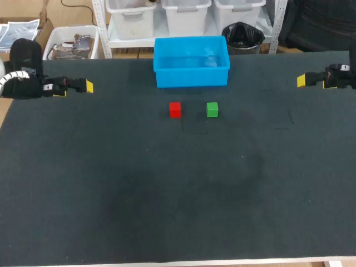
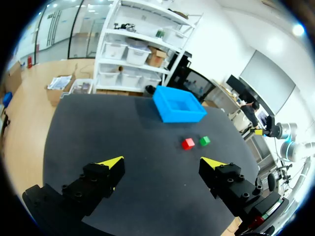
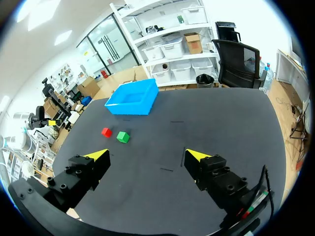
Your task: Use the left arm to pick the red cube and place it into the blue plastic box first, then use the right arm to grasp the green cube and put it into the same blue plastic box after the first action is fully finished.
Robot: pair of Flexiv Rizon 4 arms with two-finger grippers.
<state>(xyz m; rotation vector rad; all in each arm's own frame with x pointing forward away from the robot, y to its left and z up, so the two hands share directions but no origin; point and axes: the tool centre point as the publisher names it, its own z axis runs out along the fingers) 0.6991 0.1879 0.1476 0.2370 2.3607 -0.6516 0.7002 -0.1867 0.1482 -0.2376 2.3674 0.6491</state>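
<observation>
The dark counter (image 1: 167,194) filled nearly the whole head view. The left arm (image 1: 22,69) came in at the far left edge of the counter and the right arm (image 1: 342,77) at the far right edge. Both were level with the front of the box and well apart from it.

The blue plastic box (image 1: 192,77) stood at the far middle of the counter, its open top up. Nothing could be made out inside it.

The left claw (image 2: 162,163) hung above bare counter with its two yellow-tipped fingers spread wide and nothing between them. Both cubes and the box lay well ahead of it. The right claw (image 3: 146,155) was likewise spread wide and had hold of nothing. It hung over bare counter too, with the cubes and the box far ahead of it and off to one side.

The red cube (image 1: 175,109) sat on the counter just in front of the box, below the box's left half in the head view and apart from its wall. The green cube (image 1: 212,109) sat near the red one on its right, in line with it. A clear gap lay between the two, and the green cube was just as far from the box. Neither cube touched a claw or the box.
</observation>
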